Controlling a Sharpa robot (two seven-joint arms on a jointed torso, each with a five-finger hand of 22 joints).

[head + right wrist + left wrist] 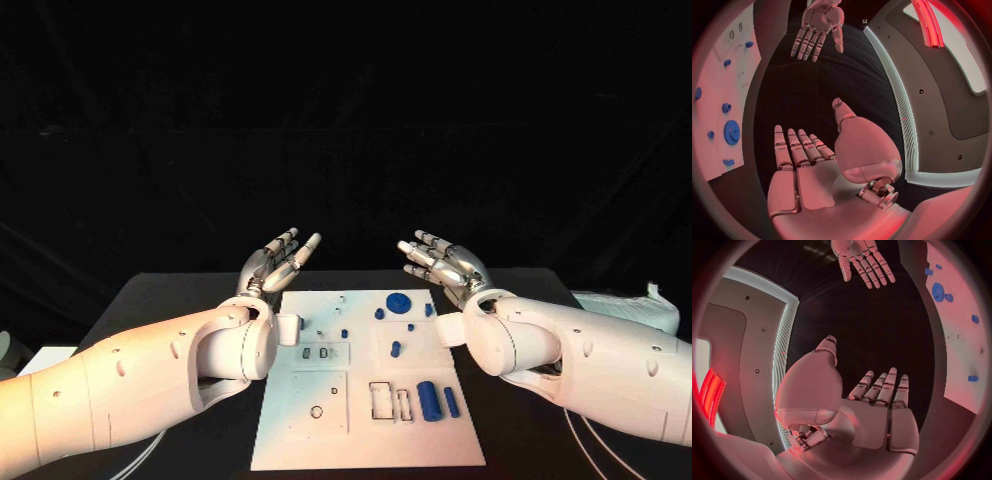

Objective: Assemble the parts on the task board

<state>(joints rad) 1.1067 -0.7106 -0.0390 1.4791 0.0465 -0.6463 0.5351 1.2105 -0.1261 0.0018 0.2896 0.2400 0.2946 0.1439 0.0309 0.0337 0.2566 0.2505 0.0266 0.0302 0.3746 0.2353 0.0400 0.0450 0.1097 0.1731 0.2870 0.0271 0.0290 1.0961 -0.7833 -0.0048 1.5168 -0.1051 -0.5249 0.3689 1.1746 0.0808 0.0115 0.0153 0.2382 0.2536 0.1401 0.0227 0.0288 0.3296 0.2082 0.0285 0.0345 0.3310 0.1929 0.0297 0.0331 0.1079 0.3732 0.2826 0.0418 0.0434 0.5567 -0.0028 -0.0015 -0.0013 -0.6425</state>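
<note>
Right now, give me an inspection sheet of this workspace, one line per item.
Surface: black table, bare around the board.
Job's things: white task board lies flat mid-table; blue gear near its far edge, two blue pegs near its near right edge, smaller blue pieces between.
Clutter: white object at the table's right edge, kind unclear.
Hands: left hand and right hand raised beyond the board's far end, fingers spread, holding nothing.
Cables: white ones seen below both arms.
Surroundings: black backdrop.

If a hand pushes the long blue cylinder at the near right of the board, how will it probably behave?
The blue cylinder looks round and lies on its side on the flat task board, so it may roll sideways. It looks rigid. Being small, it is probably light.
</note>
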